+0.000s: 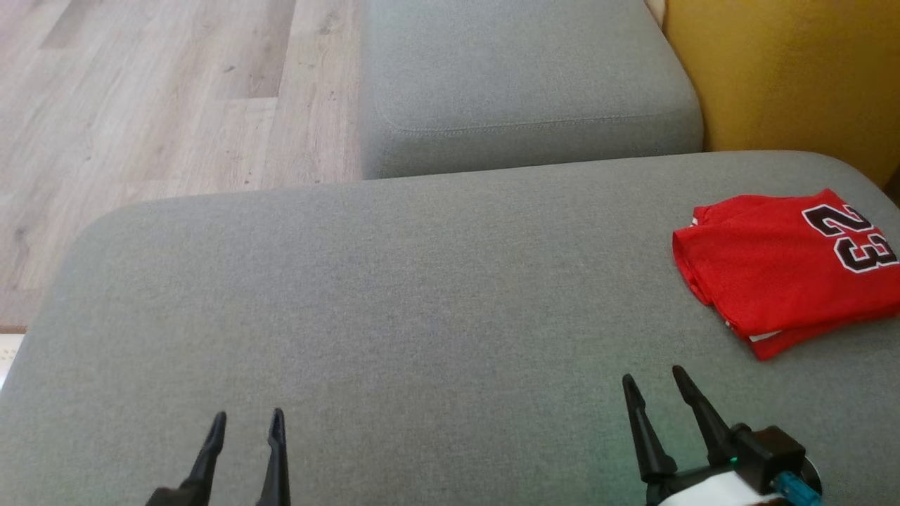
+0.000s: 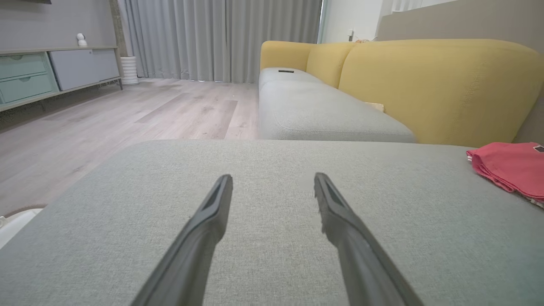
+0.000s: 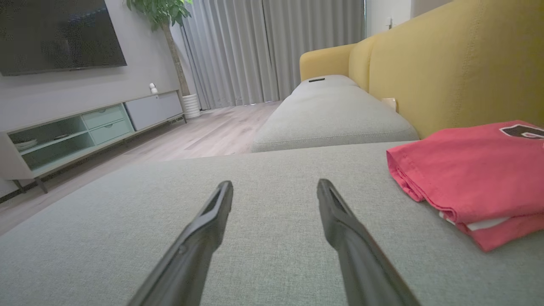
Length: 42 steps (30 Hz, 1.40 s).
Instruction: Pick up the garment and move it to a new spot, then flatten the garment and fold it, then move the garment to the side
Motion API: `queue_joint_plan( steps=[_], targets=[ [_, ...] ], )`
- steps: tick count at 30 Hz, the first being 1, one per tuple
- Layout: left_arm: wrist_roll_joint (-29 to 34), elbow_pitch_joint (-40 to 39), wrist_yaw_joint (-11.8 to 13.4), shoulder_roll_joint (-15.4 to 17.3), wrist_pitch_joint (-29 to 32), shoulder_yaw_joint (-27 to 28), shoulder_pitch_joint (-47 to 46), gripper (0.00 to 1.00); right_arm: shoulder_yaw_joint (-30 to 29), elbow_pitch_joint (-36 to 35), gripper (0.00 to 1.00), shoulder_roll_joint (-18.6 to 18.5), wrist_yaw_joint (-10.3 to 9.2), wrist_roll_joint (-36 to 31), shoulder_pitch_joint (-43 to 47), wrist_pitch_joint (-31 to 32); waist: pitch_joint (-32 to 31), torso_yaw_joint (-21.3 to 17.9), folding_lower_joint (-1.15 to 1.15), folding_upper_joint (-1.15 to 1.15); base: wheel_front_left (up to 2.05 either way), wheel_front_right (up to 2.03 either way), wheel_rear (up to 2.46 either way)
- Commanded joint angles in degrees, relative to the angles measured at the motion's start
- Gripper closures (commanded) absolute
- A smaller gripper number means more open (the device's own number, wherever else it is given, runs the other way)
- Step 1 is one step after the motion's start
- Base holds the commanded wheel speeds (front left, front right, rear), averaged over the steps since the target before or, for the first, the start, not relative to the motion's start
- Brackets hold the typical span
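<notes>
The garment [image 1: 780, 263] is a red jersey with a black and white "23", folded into a flat stack at the right edge of the grey cushion [image 1: 394, 295]. It shows at the far right in the left wrist view [image 2: 510, 168] and closer at the right in the right wrist view [image 3: 471, 178]. My right gripper [image 1: 654, 379] stands open low on the cushion, in front of and to the left of the garment, apart from it. My left gripper [image 1: 247, 420] is open near the front left, nothing between its fingers. Both pairs of fingers hover just above bare fabric [image 2: 272, 204] [image 3: 276, 208].
A second grey seat cushion [image 1: 520, 77] lies beyond, with the yellow sofa back [image 1: 794, 70] along the right. Wooden floor [image 1: 162, 98] drops off to the left and far side. A low TV cabinet [image 3: 85, 131], curtains and a potted plant stand across the room.
</notes>
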Motion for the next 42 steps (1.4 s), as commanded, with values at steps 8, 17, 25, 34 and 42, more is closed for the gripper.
queue_joint_plan(
  steps=[8, 17, 25, 34, 42],
  targets=[
    [0.94, -1.73, -0.97, -0.28, -0.71, 1.84, -1.65, 0.0, 0.16, -2.38, 0.0, 0.73, 0.12, -1.15, -2.57, -0.64, -0.24, 0.12, 0.0, 0.0, 0.0, 0.0, 0.0],
    [0.74, -0.48, -0.78, -0.28, -0.71, 2.49, -1.76, 0.0, 0.14, -2.51, 0.0, 0.79, 0.12, -0.57, -2.57, -0.64, -0.3, 0.3, 0.0, 0.0, 0.0, 0.0, 0.0],
    [-3.24, 2.85, -1.45, 0.14, 0.68, 0.6, -0.2, 1.0, -1.33, 0.52, 1.0, 0.73, 0.01, 3.0, -0.25, 0.66, 0.09, 0.24, 0.0, 0.0, 0.0, 0.0, 0.0],
    [-9.93, 3.97, -2.16, 0.54, 1.86, 1.12, -2.18, 1.0, -2.13, 0.65, 1.0, 0.34, 0.01, 9.37, -1.45, 1.87, 0.67, 0.13, 0.0, 0.0, 0.0, 0.0, 0.0],
    [-15.73, 4.9, -2.8, 0.79, 2.89, 1.59, -3.87, 1.0, -2.89, 0.61, 1.0, 0.1, 0.02, 14.87, -2.37, 2.94, 1.18, 0.03, 0.0, 0.0, 0.0, 0.0, 0.0]
  ],
)
